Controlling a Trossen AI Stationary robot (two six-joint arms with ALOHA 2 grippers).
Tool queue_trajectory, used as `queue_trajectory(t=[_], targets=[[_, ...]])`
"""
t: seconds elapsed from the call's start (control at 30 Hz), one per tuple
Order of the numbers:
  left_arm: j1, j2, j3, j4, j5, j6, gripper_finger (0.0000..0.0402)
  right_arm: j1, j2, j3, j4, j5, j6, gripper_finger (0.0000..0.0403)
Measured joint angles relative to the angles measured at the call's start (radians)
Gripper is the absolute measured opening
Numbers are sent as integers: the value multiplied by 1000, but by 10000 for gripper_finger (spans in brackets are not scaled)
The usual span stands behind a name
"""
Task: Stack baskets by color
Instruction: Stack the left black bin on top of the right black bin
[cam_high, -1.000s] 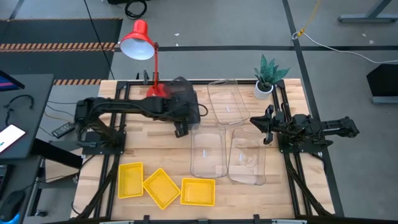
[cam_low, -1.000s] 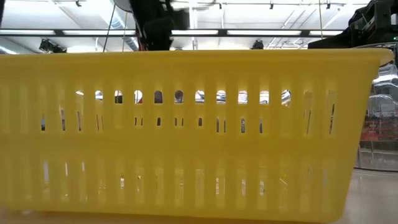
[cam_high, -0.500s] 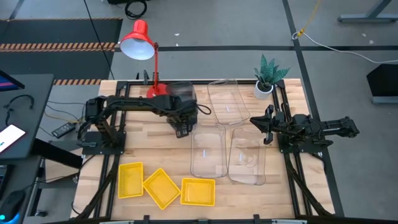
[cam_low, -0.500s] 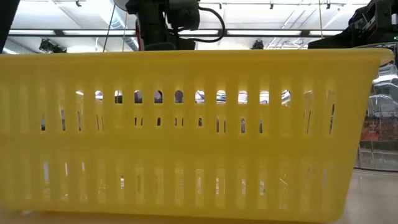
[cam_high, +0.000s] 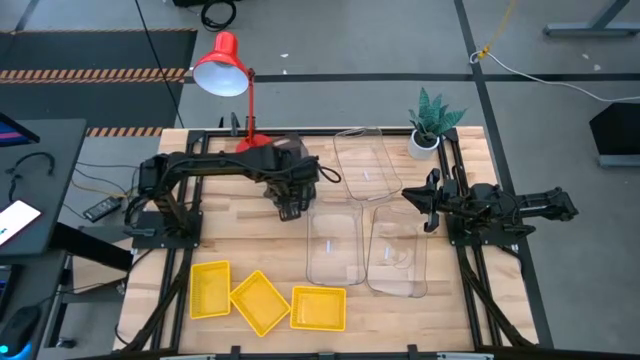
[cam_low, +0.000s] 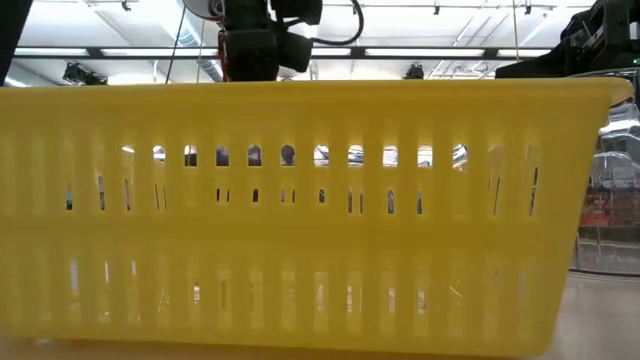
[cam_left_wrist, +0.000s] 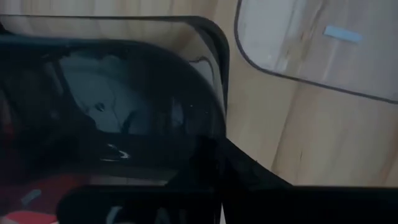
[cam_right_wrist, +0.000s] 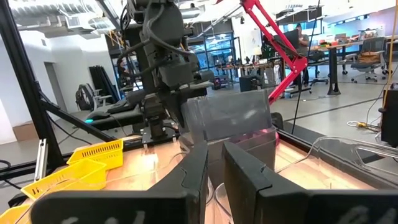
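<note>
My left gripper (cam_high: 288, 207) hangs over the table's middle, pointing steeply down, shut on a dark grey basket (cam_high: 290, 149) that reaches from it toward the far edge, under the arm, beside the lamp's base. The right wrist view shows this basket (cam_right_wrist: 230, 121) standing tall beside the gripper (cam_right_wrist: 154, 138). Three yellow baskets (cam_high: 258, 302) lie in a row at the near edge, and three clear baskets (cam_high: 335, 245) lie on the table right of centre. My right gripper (cam_high: 407, 196) waits at the right, level, with a narrow gap between its fingers and nothing in it. My left gripper holds the grey basket at its near end, coming from above with the fingers pointing steeply down. The basket's wall (cam_left_wrist: 208, 149) runs in toward the fingers, but the gripper's own body hides the place of contact. Whether the tilted basket's lower edge touches the table, I cannot tell.
A red desk lamp (cam_high: 222, 65) stands at the far edge, its base just left of the grey basket. A potted plant (cam_high: 432, 120) sits at the far right corner. One yellow basket (cam_low: 300, 220) nearly fills the low view. Bare wood lies between the left arm and the yellow row.
My left gripper has tipped more steeply downward while staying over much the same spot. The grey basket has tipped with it: its far end, which reached out to the table's far rail, now lies drawn in closer to the arm.
</note>
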Motion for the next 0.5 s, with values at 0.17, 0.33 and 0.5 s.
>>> queue_trajectory(t=[0.17, 0.33, 0.5], targets=[[2, 34, 0, -11, 1, -21, 4, 0, 0, 0, 0, 0, 0, 54], [8, 70, 1, -17, 1, -37, 5, 0, 0, 0, -1, 1, 0, 54], [-4, 78, 0, -6, -10, -22, 48, 0, 3, 0, 10, 0, 0, 54]])
